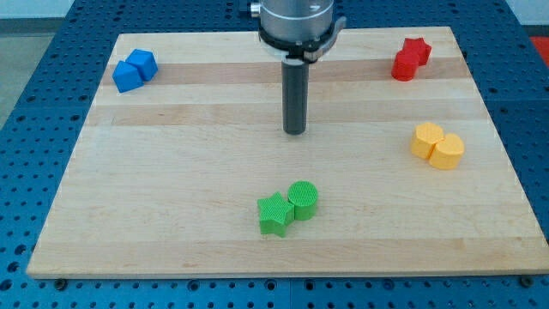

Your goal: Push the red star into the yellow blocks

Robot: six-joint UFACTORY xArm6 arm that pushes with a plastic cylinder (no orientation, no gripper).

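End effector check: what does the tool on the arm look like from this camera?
My end effector is a straight, dark grey cylindrical rod with a flat lower end, my tip. It hangs from a wider round metallic collar with a black underside at the view's top. No cables, labels or markings show on it. The tip stands near the board's middle, apart from every block.

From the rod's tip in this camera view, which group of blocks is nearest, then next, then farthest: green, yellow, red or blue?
Measured from my tip, near the board's middle:
1. Green star and green cylinder, just below, toward the view's bottom.
2. Yellow blocks, to the view's right.
3. Red star with its red neighbour, top right.
4. Blue blocks, top left, farthest.
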